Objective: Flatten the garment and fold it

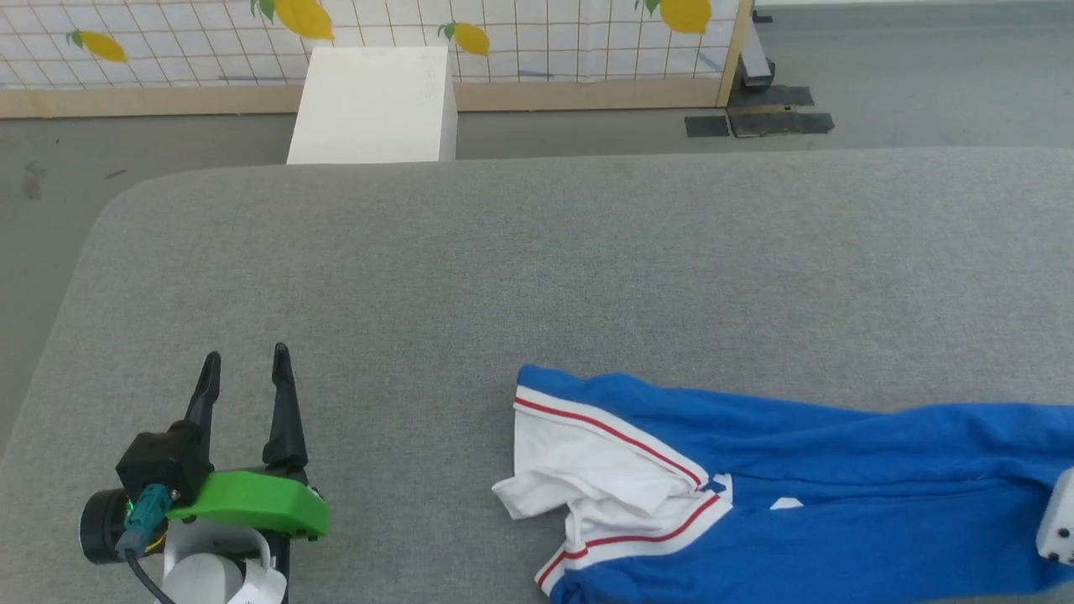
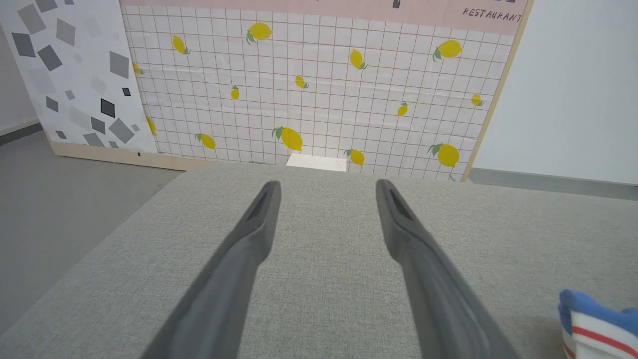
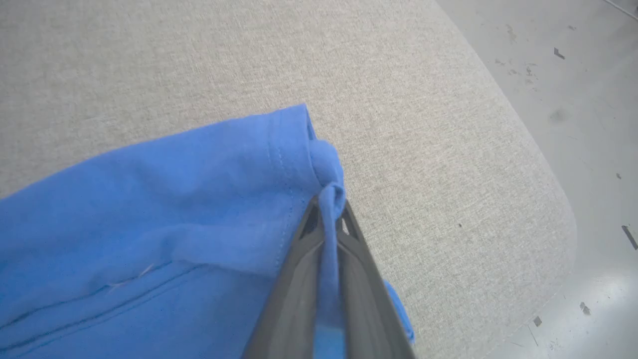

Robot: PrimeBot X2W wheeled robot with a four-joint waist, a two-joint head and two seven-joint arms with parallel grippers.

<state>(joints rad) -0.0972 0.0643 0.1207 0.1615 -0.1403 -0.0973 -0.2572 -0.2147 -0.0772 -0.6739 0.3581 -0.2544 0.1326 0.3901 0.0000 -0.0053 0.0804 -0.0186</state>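
Observation:
The garment (image 1: 797, 495), a bright blue T-shirt with a white sleeve edged in red stripes, lies bunched along the near right of the grey table (image 1: 537, 268). Its sleeve corner (image 2: 598, 324) pokes into the left wrist view at the lower right. My right gripper (image 3: 326, 207) is shut on a pinch of the garment's blue hem (image 3: 299, 164), the cloth running down between its two fingers. A pale piece of the right arm (image 1: 1059, 516) sits at the head view's right edge. My left gripper (image 1: 245, 362) rests open over bare table at the lower left, well left of the garment.
A white box (image 1: 373, 105) stands on the floor beyond the table's far edge, before a lemon-print screen (image 1: 537, 33). The table's rounded right corner (image 3: 563, 229) drops to grey floor just beyond the right gripper. Bare grey cloth spreads between my left gripper and the sleeve.

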